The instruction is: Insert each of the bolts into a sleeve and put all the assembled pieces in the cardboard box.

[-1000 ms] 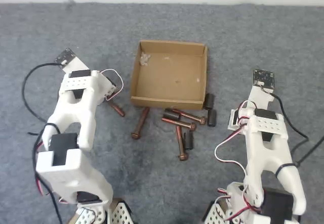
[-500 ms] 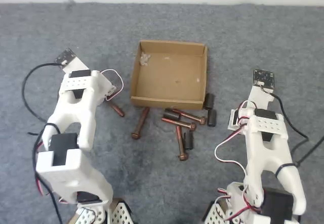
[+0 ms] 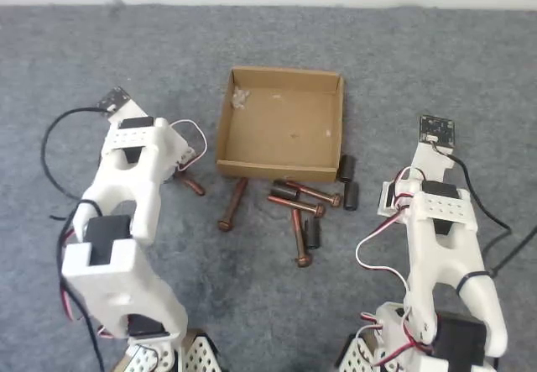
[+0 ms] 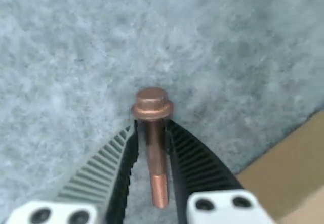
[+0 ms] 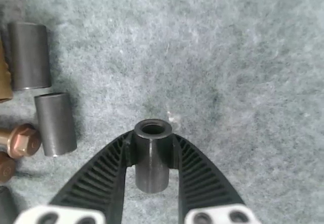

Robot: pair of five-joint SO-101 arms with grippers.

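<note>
Two halves are being readied for mating: the left claw (image 4: 151,129) is closing around a bolt's shank, left of the cardboard box (image 3: 277,170), while the right claw (image 5: 152,144) clamps a sleeve (image 5: 152,166), bore facing outward, right of it.

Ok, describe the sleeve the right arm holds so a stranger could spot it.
Start at the cardboard box on the grey carpet, then find the right arm beside it. Its black ribbed fingers clamp a short dark sleeve. Unlike the sleeves lying loose nearby, this one is held.
</note>
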